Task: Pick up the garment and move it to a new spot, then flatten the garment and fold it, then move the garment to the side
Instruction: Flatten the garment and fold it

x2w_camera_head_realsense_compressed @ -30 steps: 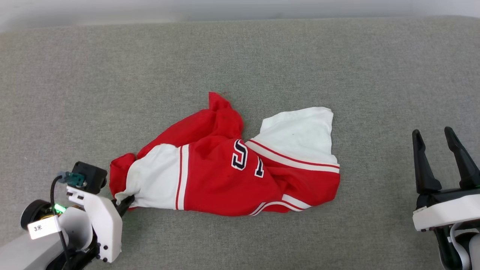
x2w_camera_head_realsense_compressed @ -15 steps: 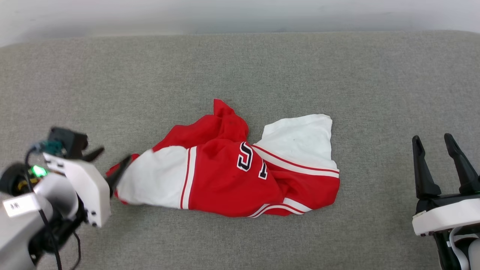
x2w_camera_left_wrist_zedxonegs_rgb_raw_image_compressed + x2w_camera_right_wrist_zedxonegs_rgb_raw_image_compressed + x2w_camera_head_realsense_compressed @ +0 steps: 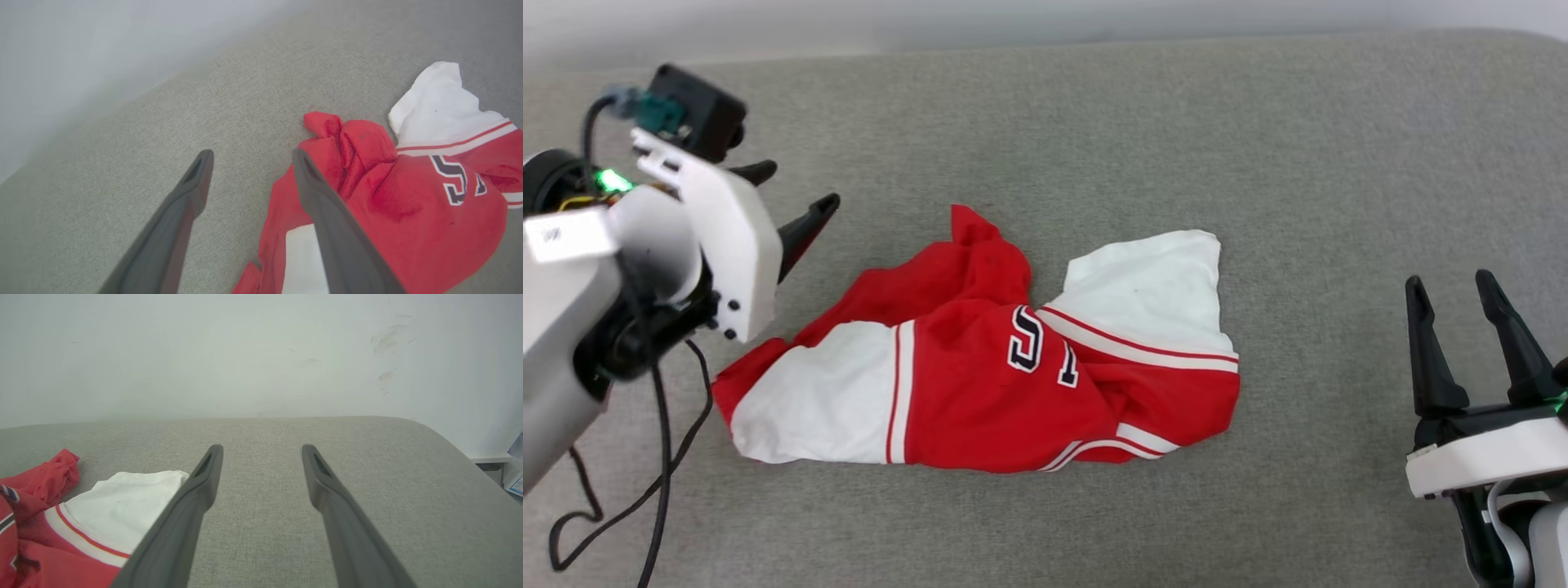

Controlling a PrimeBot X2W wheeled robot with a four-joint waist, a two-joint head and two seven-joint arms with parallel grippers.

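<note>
The garment (image 3: 988,384) lies crumpled in the middle of the grey padded surface (image 3: 1094,122): red body, white sleeves with red-striped trim, part of the black lettering showing. My left gripper (image 3: 796,192) hangs open above the surface, up and to the left of the garment, holding nothing. In the left wrist view the garment (image 3: 408,204) spreads to the right of my open left gripper (image 3: 249,157). At the lower right my right gripper (image 3: 1450,290) stands open and empty, well clear of the cloth. The right wrist view has the garment (image 3: 61,522) at its lower left, beside the open right gripper (image 3: 261,451).
A pale wall (image 3: 245,355) runs behind the far edge of the surface. The surface rounds off at its right end (image 3: 449,449). A black cable (image 3: 662,457) dangles from my left arm over the front left of the surface.
My left gripper has opened and let go of the garment's left end, then risen up and away to the upper left. The garment is still crumpled. The head camera has shifted slightly.
</note>
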